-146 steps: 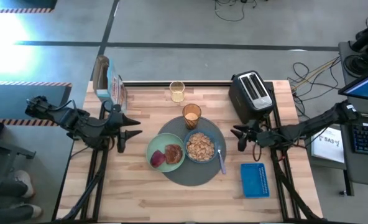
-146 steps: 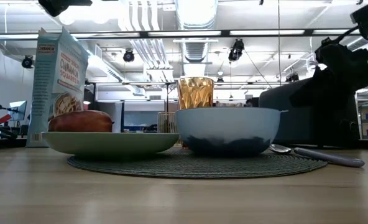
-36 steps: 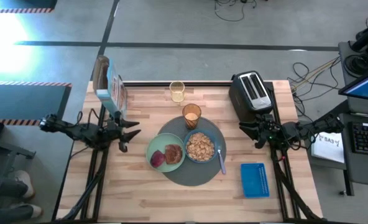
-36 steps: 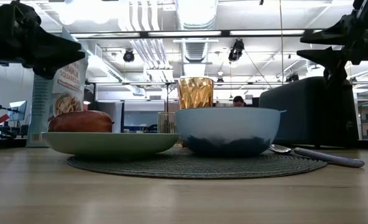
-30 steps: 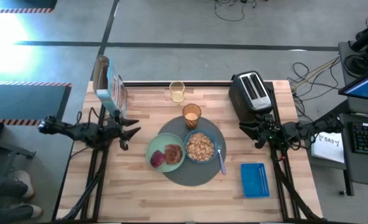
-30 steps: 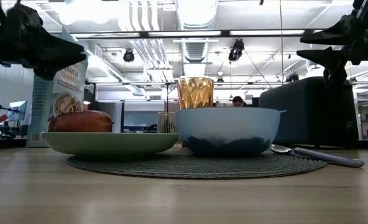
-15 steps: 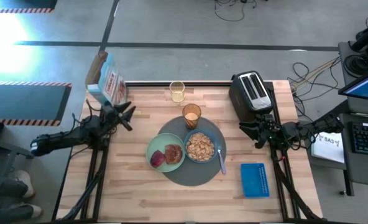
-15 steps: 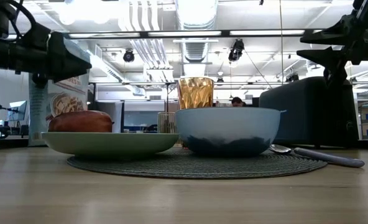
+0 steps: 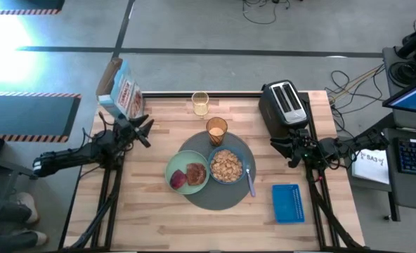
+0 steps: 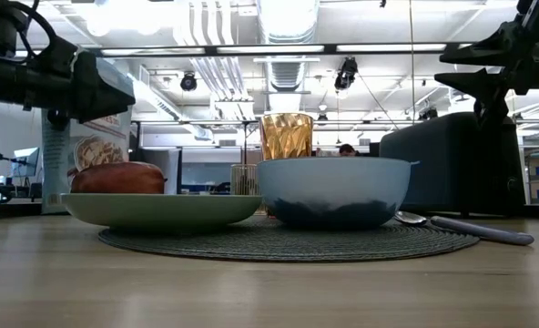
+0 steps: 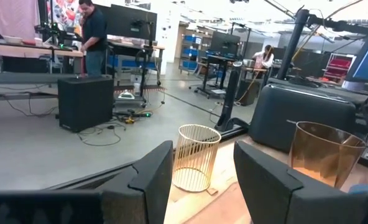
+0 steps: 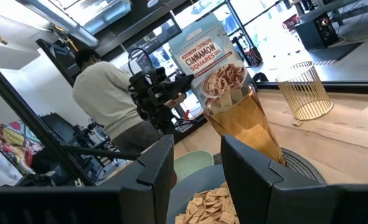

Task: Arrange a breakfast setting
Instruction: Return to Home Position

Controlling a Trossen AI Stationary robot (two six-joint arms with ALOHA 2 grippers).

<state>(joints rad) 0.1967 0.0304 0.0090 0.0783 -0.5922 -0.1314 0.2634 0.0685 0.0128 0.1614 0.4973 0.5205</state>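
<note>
Setting's in place, middle of the tabletop (image 9: 159,218): round dark-grey mat (image 9: 218,202), pale-green plate (image 9: 180,162) on its left half with the toast slice (image 9: 196,171) and red fruit (image 9: 178,180) on it. The small blue bowl (image 10: 333,187) sits just to the right of the plate, full of brown cereal (image 9: 226,166). The amber tumbler (image 9: 216,130) stands at the mat's far edge, and the small spoon (image 9: 250,183) lies along the right edge beside the bowl.

Left arm now: stretched long and low from beyond the left edge, angled in toward the cereal box (image 9: 121,91). Its left pincer (image 11: 202,152) is partly open, nothing in it, aimed past a little wire cup (image 9: 200,103).

Right arm: tucked up at the right edge, just in front of the toaster (image 9: 284,104). The right pincer (image 12: 197,149) faces the mat, fingers parted, also empty.

From tabletop height the bowl's wall hides the cereal and the tumbler's base. Toast and fruit blur into one brown-red mound above the plate rim, and the left arm crosses the top of the cereal box.
</note>
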